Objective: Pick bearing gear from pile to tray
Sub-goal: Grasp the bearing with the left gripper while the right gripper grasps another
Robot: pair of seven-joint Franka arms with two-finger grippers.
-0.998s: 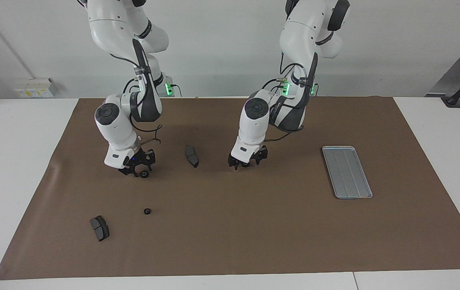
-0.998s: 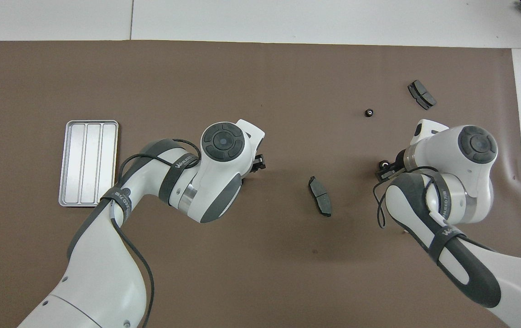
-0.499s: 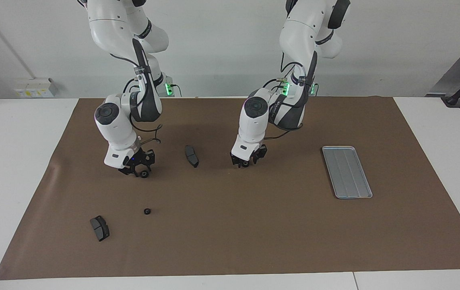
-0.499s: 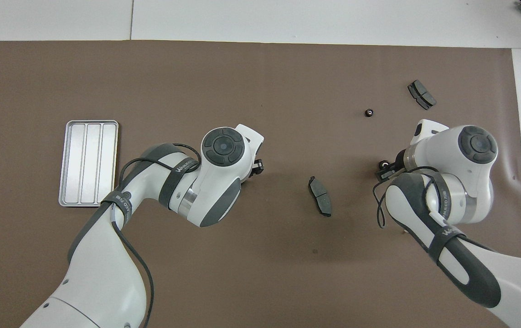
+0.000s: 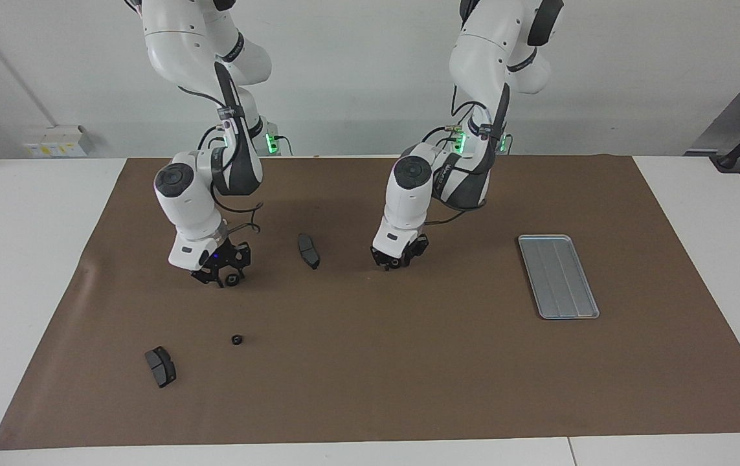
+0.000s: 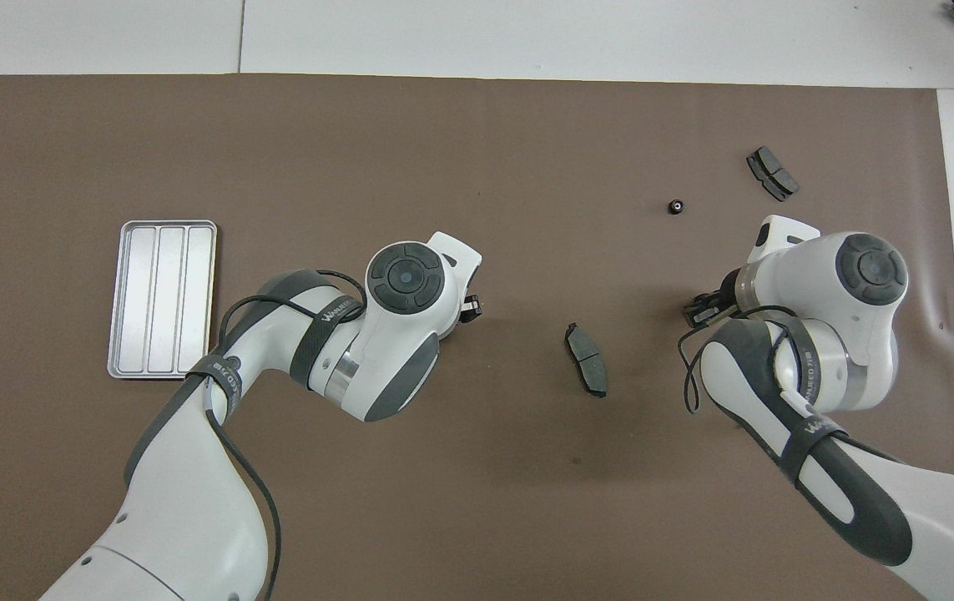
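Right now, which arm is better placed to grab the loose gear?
Right, probably: the right gripper hangs over the end where the gear lies; the left gripper is mid-table, toward the tray.

We are two glossy white arms with dark grey joint bands and round grey caps. Thin black cables loop beside our wrists, small lettering marks the grey bands, and green lights glow at twelve o'clock. Our grippers are black.
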